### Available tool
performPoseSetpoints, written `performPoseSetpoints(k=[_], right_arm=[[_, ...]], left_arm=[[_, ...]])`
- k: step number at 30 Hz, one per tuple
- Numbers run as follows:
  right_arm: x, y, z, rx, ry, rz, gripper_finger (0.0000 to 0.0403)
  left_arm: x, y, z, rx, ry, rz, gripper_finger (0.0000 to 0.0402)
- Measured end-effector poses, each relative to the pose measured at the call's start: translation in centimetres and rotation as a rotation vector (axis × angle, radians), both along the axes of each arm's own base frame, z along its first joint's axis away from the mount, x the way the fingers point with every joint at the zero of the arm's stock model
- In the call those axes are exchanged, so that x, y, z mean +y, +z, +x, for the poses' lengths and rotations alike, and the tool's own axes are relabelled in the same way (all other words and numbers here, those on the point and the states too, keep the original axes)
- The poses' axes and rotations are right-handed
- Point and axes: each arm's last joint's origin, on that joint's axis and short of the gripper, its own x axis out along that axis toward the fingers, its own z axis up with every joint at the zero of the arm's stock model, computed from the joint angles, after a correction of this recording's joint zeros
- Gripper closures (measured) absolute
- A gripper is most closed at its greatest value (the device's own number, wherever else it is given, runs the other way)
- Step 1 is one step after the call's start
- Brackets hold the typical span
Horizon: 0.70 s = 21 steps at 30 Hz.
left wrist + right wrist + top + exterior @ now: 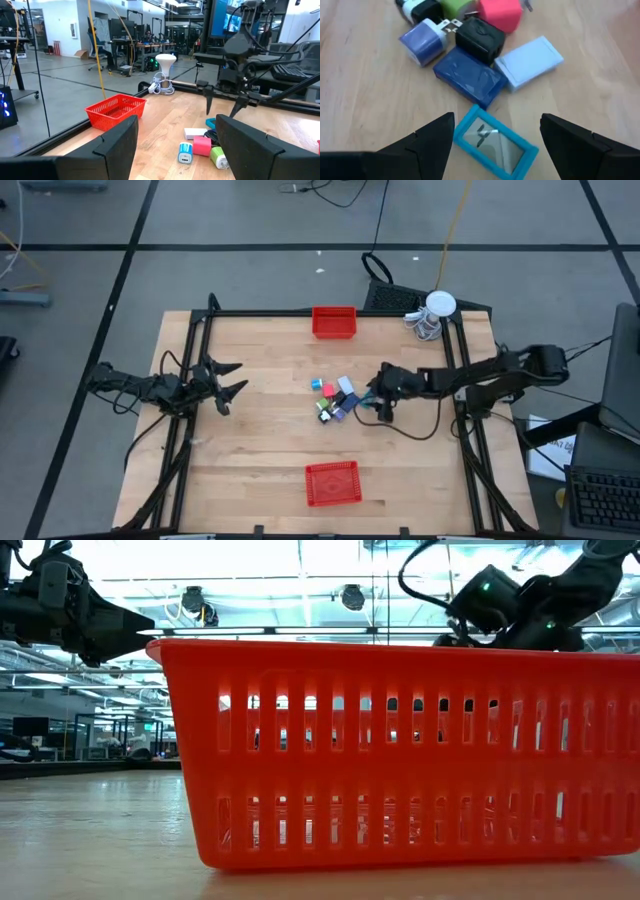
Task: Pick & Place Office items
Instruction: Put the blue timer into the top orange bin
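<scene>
Behind red basket (400,755), office items (335,398) hidden

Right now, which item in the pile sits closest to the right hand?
The teal-framed flat piece. It lies between the open right hand's fingers, while the dark blue block and pale blue block lie beyond it.

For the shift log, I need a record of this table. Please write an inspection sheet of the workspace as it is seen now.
Surface: wooden table, bare wood around the pile.
Job's things: office items clustered at the centre; teal-framed piece, dark blue block, pink block.
Clutter: far red basket, near red basket; white round object with coiled cable at a far corner.
Grippers: left gripper open, at the left side; right gripper open, beside the pile.
Cables: black cable looping under the right arm.
Surroundings: keyboard off the table.
</scene>
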Motion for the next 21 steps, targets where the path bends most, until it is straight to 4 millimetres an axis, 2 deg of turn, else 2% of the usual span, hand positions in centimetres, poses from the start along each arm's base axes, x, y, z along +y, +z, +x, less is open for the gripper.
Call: performPoseSetpoints(k=[6, 11, 21], right_arm=[[-0.8, -1.0, -0.2, 0.055, 0.152, -0.031, 0.0122], [-0.9, -1.6, -0.4, 0.117, 0.142, -0.01, 0.0122], [0.9, -1.6, -0.3, 0.128, 0.125, 0.105, 0.0122]], left_arm=[[0.0, 0.0, 0.0, 0.0, 0.0, 0.0, 0.0133], [0.0, 0.0, 0.0, 0.0, 0.0, 0.0, 0.0133], [0.0, 0.0, 0.0, 0.0, 0.0, 0.0, 0.0133]])
